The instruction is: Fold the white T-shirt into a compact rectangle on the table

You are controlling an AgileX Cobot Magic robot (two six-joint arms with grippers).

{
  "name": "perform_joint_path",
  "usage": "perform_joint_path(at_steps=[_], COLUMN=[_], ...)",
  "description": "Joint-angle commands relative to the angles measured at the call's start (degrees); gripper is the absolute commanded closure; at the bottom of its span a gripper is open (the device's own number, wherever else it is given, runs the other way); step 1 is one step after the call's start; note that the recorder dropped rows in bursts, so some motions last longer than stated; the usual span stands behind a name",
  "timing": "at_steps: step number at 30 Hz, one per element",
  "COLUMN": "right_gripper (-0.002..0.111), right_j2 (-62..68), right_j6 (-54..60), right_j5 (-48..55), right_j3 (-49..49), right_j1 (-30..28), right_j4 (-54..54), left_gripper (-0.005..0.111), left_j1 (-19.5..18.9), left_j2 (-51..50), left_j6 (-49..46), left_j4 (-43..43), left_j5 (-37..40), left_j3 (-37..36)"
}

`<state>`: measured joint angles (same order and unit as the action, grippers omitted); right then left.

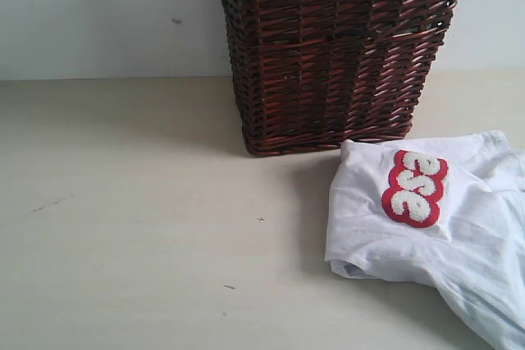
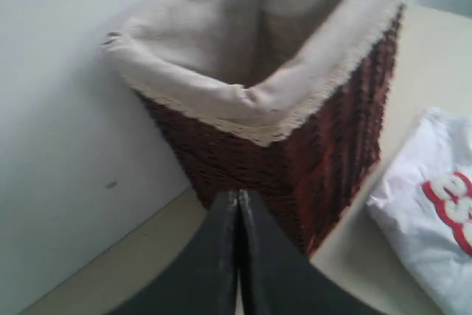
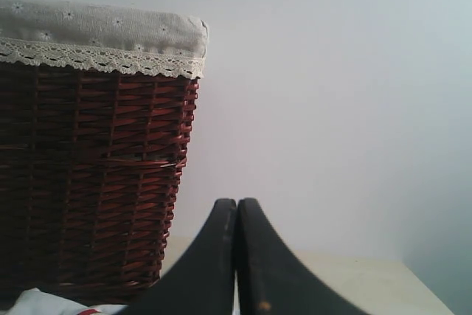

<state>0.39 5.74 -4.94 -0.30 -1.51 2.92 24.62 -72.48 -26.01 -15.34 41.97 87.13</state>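
**Exterior and both wrist views.** The T-shirt [image 1: 365, 219] lies rumpled and partly doubled over on the near right of the table [image 1: 123, 202], nearer than the basket [image 1: 328, 55] and to its right. Its far corner comes close to the basket's foot; contact cannot be judged. The red patch [image 1: 416, 188] of fuzzy letters faces up, tilted.

**Grippers.** The left gripper [image 2: 237, 197] and right gripper [image 3: 236, 203] are each clenched on nothing, jaws pressed together, raised near the basket and well clear of the cloth.

**Handling (judged).**
- The cloth looks thin, light and limp. It should sag from any single hold, crease readily and drag across the matte surface.
- Stacked layers may part unless pinched together.
- The patch is probably thicker and stiffer, so fold lines are best kept off it.
- Sensible holds are seamed edges and corners, one per gripper. The near left and far left corners are plainly exposed.

**Hidden or unclear.**
- The shirt runs off the right and near edges of the exterior view.
- Collar, tag, sleeves and hem cannot be told apart.
- Neither arm appears in the exterior view.
- The left wrist view is blurred and shows only part of the shirt.
- The basket's floor is out of sight.
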Motion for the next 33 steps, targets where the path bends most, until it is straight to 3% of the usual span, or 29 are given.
perform_joint_path(at_steps=[1,5,9,11,12,14,21,24,25,33], right_gripper=[0.108,0.108,0.108,0.108,0.108,0.108,0.108,0.108,0.108,0.108], right_j2=[-0.39,-0.39,-0.39,-0.39,-0.39,-0.39,-0.39,-0.39,-0.39,-0.39], right_j6=[0.1,0.1,0.1,0.1,0.1,0.1,0.1,0.1,0.1,0.1], right_j5=[-0.39,-0.39,-0.39,-0.39,-0.39,-0.39,-0.39,-0.39,-0.39,-0.39], right_j3=[0.3,0.3,0.3,0.3,0.3,0.3,0.3,0.3,0.3,0.3], right_j1=[-0.31,-0.31,-0.31,-0.31,-0.31,-0.31,-0.31,-0.31,-0.31,-0.31], right_j4=[-0.06,-0.06,-0.06,-0.06,-0.06,-0.06,-0.06,-0.06,-0.06,-0.06], left_gripper=[0.107,0.107,0.107,0.107,0.107,0.107,0.107,0.107,0.107,0.107], left_j1=[-9.53,-10.75,-10.75,-10.75,-10.75,-10.75,-10.75,-10.75,-10.85,-10.85], left_j2=[10.84,15.65,20.73,25.81,32.5,41.62,57.67,61.86,63.68,71.78], left_j6=[1.18,1.18,1.18,1.18,1.18,1.18,-3.96,-3.96,-3.96,-3.96], left_j4=[-13.52,-14.14,-14.83,-16.28,-17.21,-16.84,-12.7,-10.18,-8.14,-4.25], left_j5=[-12.14,-18.2,-22.38,-28.42,-36.16,-45.34,-47.77,-46.99,-41.12,-40.79], left_j3=[-11.34,-21.91,-37.19,-45.64,-54.59,-64.18,-82.77,-87.13,-87.13,-87.13])
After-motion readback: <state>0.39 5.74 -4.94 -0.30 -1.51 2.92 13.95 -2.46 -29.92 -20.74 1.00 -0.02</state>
